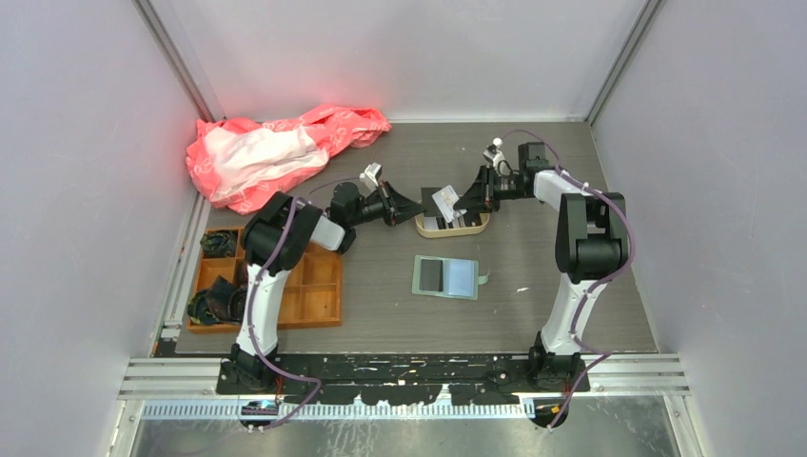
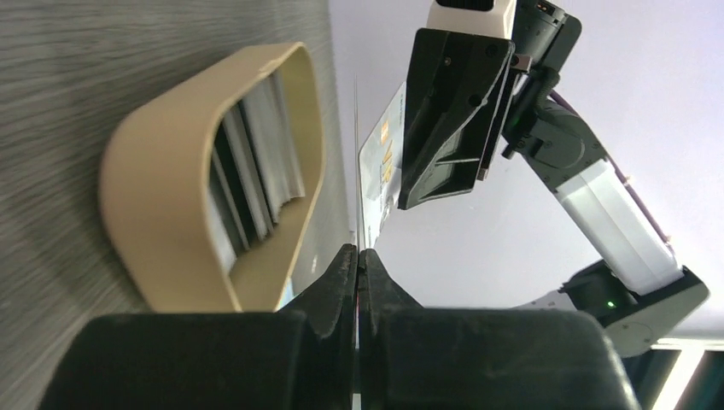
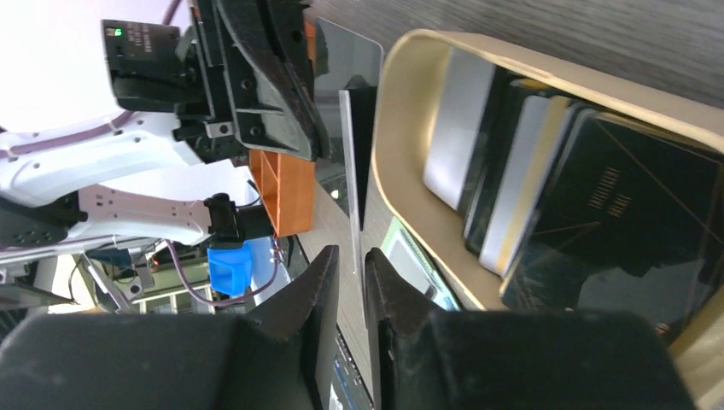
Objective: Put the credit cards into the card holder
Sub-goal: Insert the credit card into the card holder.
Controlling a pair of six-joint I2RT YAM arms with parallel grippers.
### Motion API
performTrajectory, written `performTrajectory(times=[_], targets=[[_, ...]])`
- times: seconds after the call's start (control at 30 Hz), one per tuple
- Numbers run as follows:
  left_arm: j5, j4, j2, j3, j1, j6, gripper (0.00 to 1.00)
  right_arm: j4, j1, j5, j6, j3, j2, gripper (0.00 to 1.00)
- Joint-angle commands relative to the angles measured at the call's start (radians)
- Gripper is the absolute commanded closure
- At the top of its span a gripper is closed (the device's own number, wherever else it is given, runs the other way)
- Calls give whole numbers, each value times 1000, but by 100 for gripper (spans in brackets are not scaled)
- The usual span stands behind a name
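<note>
A pale credit card (image 1: 443, 203) hangs on edge above the beige tray (image 1: 424, 228), between both grippers. My left gripper (image 2: 359, 252) is shut on a dark card's thin edge (image 2: 356, 171), and it reaches in from the tray's left side (image 1: 419, 205). My right gripper (image 3: 350, 252) comes from the right (image 1: 468, 202). Its jaws stand slightly apart, with the pale card's edge (image 3: 348, 171) in the gap. Several more credit cards (image 3: 529, 188), dark and pale, stand in the tray (image 3: 401, 128). The green card holder (image 1: 445, 276) lies open and flat in front of the tray.
An orange compartment tray (image 1: 305, 286) with dark items sits beside the left arm. A pink and white bag (image 1: 276, 148) lies crumpled at the back left. Grey walls close in the table on three sides.
</note>
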Motion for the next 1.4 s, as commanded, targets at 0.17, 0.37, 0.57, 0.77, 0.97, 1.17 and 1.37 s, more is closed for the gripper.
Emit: performTrajectory(times=[0.17,0.37,0.57,0.77,0.97,1.17,1.37], targets=[[-78,-286,-135,23,9,218,100,-127,-33,88,-134,74,72,81],[-147,-462,-227,37,14,334,100,-144,-58,119,-151,85,79,81],[-158,-518,-278,38,14,384,100,-173,-63,197,-167,112,67,71],[-111,-446,-332,-9,4,357,100,-230,-64,233,-238,127,-15,59],[-68,-328,-394,-59,-45,305,100,-182,-54,35,-291,30,-201,32],[-85,-173,-417,-96,-88,226,100,37,-17,-8,-115,-149,-368,14],[-102,-153,-442,-106,-128,222,100,190,28,1,41,-209,-422,14]])
